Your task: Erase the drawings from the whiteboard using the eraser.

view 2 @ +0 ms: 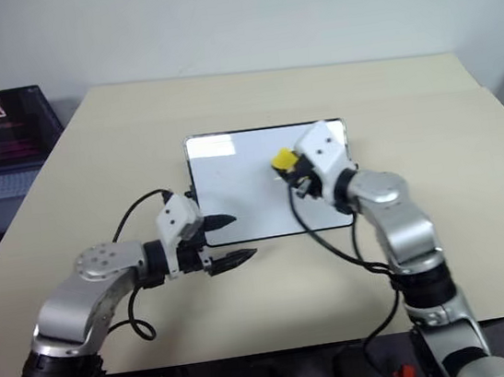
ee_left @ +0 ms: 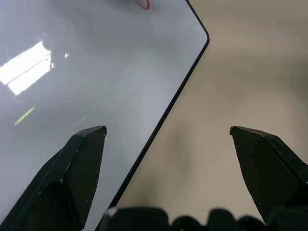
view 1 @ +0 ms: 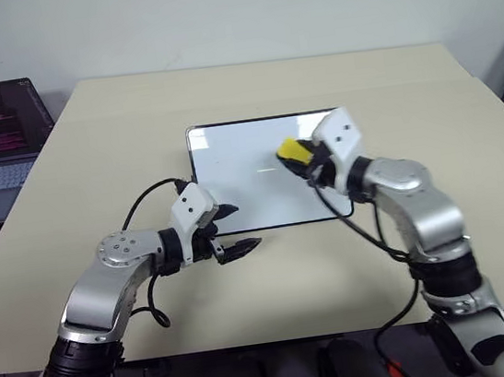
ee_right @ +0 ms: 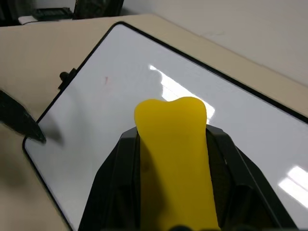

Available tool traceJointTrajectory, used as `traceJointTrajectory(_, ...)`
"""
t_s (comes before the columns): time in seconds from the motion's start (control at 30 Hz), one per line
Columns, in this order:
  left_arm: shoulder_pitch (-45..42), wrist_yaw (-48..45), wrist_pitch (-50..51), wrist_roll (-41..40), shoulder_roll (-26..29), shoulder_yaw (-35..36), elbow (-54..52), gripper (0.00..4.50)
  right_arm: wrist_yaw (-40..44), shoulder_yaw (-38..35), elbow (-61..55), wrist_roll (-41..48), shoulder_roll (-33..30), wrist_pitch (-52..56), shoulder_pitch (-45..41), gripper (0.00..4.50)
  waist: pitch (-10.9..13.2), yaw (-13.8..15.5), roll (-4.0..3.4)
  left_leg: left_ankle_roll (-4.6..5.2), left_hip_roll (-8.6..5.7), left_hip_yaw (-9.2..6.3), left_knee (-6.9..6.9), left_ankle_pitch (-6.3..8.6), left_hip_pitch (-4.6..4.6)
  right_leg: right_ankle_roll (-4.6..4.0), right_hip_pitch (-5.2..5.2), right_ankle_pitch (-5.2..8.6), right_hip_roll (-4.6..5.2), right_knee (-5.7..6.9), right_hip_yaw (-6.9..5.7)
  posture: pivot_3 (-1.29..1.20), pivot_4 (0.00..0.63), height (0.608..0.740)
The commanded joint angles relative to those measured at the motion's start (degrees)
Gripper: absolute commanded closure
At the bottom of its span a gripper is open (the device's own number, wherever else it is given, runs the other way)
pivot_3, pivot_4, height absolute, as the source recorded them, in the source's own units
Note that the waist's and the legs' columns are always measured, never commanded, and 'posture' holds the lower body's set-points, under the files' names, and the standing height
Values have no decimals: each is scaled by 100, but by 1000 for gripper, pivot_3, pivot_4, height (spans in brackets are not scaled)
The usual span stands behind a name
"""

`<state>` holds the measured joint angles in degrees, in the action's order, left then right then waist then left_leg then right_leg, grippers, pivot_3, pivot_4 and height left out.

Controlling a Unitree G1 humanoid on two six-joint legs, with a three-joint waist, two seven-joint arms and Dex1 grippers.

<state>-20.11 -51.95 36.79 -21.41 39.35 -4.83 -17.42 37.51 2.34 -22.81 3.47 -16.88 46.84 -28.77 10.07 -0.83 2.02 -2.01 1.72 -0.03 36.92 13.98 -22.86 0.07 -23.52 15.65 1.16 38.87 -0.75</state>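
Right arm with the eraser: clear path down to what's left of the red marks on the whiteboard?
Probably yes. The right gripper holds the eraser above the whiteboard, nothing lies between them. The open left gripper sits at the near corner. A faint red mark remains.

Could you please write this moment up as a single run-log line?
right gripper: shut on eraser, above whiteboard | left gripper: open, empty, at board's near left corner | drawings: faint red trace remains
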Motion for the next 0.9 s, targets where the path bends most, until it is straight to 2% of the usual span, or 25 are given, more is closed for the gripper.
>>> traceJointTrajectory(0.03,-224,-51,-160,-71,-61,6,-161,0,109,-363,-818,480,-328,537,470,3092,1,12,0,0,-1,1,0,0,-1,1,0,1,-1,-1,1,0,150,740)
traceJointTrajectory(0.23,-532,-95,-224,8,-210,-228,92,0,-73,-342,-1394,441,-1027,331,1637,3092,2,-27,-2,1,-2,5,-1,1,4,29,0,18,-8,2,4,0,150,740)
traceJointTrajectory(0.4,-805,-118,-309,165,-313,-401,465,0,-479,285,-1217,-110,-1313,-372,1844,3092,3,-92,-1,1,-5,14,2,1,8,29,0,18,-12,3,12,0,150,740)
traceJointTrajectory(0.57,-982,-98,-351,296,-421,-478,712,0,-1017,891,-414,-670,-998,-1108,1087,3092,4,-110,1,0,-8,15,4,0,11,30,0,18,-40,4,14,0,150,740)
traceJointTrajectory(0.77,-911,-140,-311,307,-411,-483,625,0,-1487,1041,943,-1083,-590,-1696,-12,3092,4,-83,1,-1,-4,13,4,0,6,29,-1,18,-34,2,14,0,150,740)
traceJointTrajectory(0.9,-815,-124,-272,317,-363,-462,521,0,-1546,1137,1521,-1282,-533,-1994,-360,3092,4,-81,1,-1,-1,12,2,0,3,7,-1,5,-19,3,12,0,150,740)
